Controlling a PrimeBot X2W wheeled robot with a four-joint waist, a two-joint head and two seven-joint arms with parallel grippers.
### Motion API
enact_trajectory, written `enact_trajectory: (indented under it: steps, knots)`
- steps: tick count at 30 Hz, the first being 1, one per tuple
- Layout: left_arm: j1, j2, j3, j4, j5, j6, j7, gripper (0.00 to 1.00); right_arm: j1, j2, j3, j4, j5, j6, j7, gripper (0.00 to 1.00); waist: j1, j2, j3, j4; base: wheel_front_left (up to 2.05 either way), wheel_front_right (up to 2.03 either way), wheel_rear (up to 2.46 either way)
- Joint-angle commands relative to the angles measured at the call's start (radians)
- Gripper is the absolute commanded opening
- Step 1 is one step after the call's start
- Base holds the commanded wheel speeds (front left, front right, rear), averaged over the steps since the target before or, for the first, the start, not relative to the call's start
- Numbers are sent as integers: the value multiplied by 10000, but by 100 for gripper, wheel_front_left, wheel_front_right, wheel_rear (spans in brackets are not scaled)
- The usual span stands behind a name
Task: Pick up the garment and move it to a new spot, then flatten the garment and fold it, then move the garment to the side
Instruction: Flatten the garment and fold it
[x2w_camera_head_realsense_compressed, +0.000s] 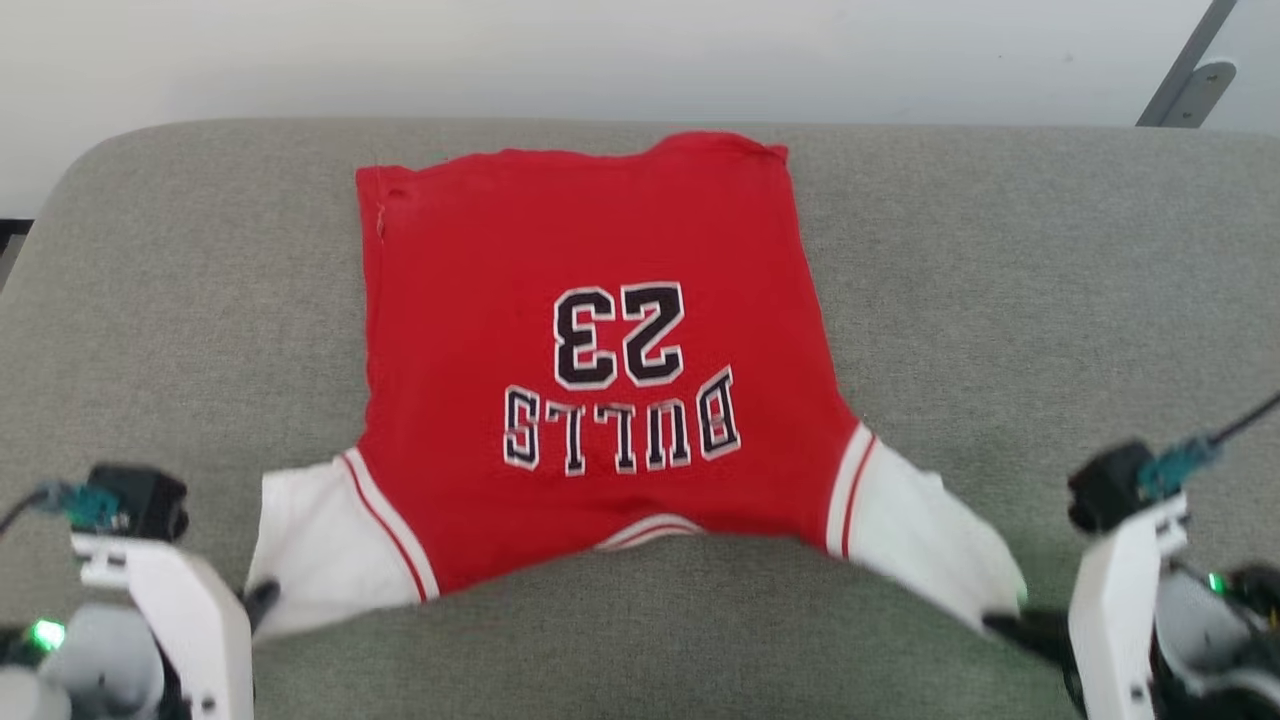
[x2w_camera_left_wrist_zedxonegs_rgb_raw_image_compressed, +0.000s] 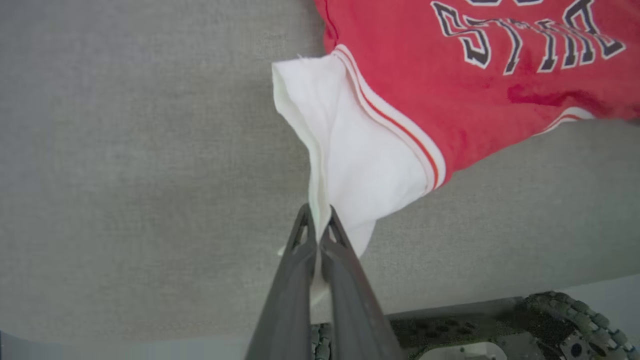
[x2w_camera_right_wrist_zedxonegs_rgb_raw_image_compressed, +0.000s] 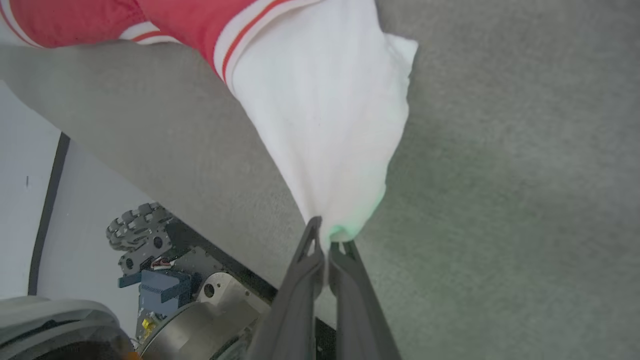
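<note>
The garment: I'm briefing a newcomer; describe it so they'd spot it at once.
On the grey cushion lies the garment. The left gripper and right gripper each pinch a white sleeve. Its red body lettered BULLS 23 sets it apart.

You face a wide grey woven cushion (x2w_camera_head_realsense_compressed: 1000, 250) with rounded corners, set before a plain white wall (x2w_camera_head_realsense_compressed: 600, 50). At the upper right, a slanted grey metal bracket (x2w_camera_head_realsense_compressed: 1195, 90) stands against that wall. Below the cushion's edge lies pale floor (x2w_camera_right_wrist_zedxonegs_rgb_raw_image_compressed: 15, 225) crossed by 1 dark line (x2w_camera_right_wrist_zedxonegs_rgb_raw_image_compressed: 47, 215). Light is soft and even.
</note>
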Motion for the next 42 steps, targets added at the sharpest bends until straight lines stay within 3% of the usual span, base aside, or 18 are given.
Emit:
enact_trajectory:
  steps: [1,8,11,15,16,17,18,22,27,32,37,42]
  knots:
    - [540,224,42,-303,-94,285,-81,0,667,201,-367,-506,-138,-3,529,0,0,0,53,25,0,0,0]
    - [1796,608,80,-693,-519,860,-290,0,2609,1167,-1480,-2220,-667,-3,1984,0,0,0,366,122,0,0,0]
    - [2026,477,87,-490,-655,730,-476,0,3046,1573,-1618,-2458,-1100,-5,2150,0,0,0,565,145,0,0,0]
    - [1804,49,18,23,-664,303,-752,0,2759,1794,-1264,-1892,-1937,-3,1230,0,0,0,755,147,0,0,0]
    - [1679,-59,-7,176,-618,204,-778,0,2682,1763,-1149,-1627,-2197,-3,920,36,0,0,798,148,0,0,0]
    - [1556,-204,-42,289,-589,70,-811,0,2586,1698,-994,-1382,-2403,-5,670,90,0,0,826,148,0,0,0]
    - [1432,-346,-57,377,-559,-41,-885,0,2522,1642,-821,-1192,-2522,-3,492,100,0,0,867,153,0,0,0]
    - [1050,-691,-157,728,-402,-389,-947,0,2127,1623,-800,-1142,-2671,-3,175,100,0,0,983,183,0,0,0]
    - [604,-932,-219,872,-228,-618,-1026,0,1489,1830,-1351,-2312,-2736,-3,401,100,0,0,1209,343,0,0,0]
    - [157,-1231,-282,847,-53,-847,-1086,0,-192,1975,-1506,-2893,-3228,-3,32,100,0,0,1531,602,0,0,0]
    - [-373,-1555,-513,913,256,-1062,-966,0,-2487,1921,-1052,-1602,-3581,-3,-1047,100,0,0,1878,1051,0,0,0]
    - [-974,-1915,-740,1044,461,-1347,-798,0,-4609,1775,-694,791,-3827,-3,-1853,100,0,0,2223,1641,0,0,0]
